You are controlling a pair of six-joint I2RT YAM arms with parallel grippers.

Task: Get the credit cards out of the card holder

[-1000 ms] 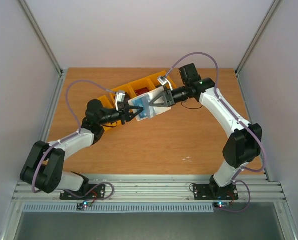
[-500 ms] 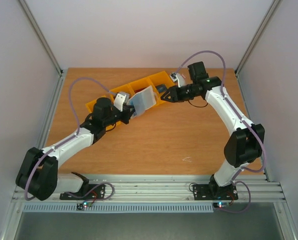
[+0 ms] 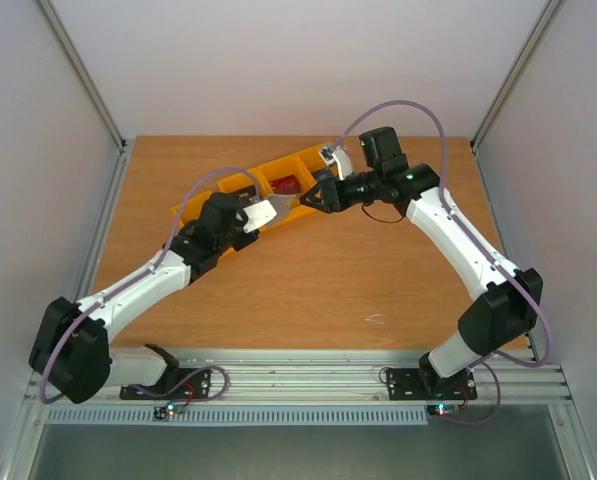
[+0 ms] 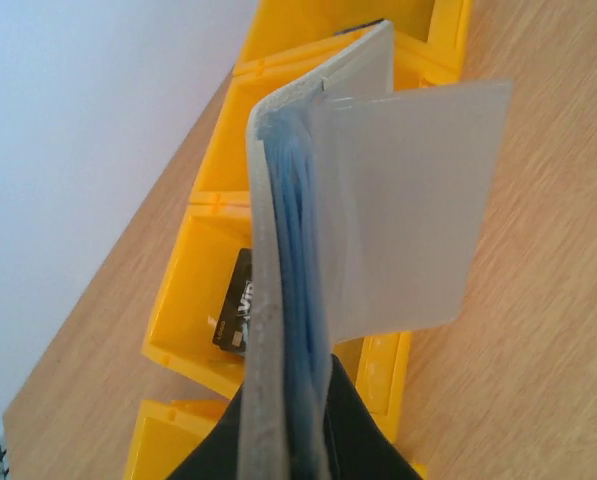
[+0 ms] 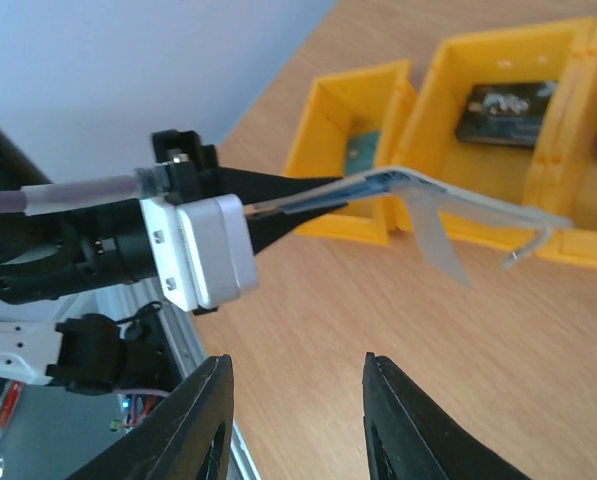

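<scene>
Yellow bins [image 3: 300,160] stand in a slanted row toward the far side of the wooden table [image 3: 328,290], and both arms reach in to meet just in front of them. The left tool [image 3: 256,216] is clamped on the card holder [image 3: 270,207], which is held in the air beside the near wall of the row, clear of the table. From the left wrist the card holder [image 4: 263,250] appears edge-on, its grey cover gripped at the lower end between two dark fingers [image 4: 353,440] and the fold slightly parted. Blue layers show inside, though I cannot tell whether they are pockets or a card. A clear flap [image 4: 408,210] sticks out from its side. Four cards lie in separate compartments: a blue-grey card, a red card [image 3: 288,185], a dark card [image 4: 235,312] with pale lettering, and a teal card [image 5: 364,150] in the compartment next to the dark one. The right tool [image 3: 314,195] sits near the free end of the card holder without touching it. In its own camera its fingers [image 5: 203,420] stand apart with nothing between them, facing the left tool across bare wood.
</scene>
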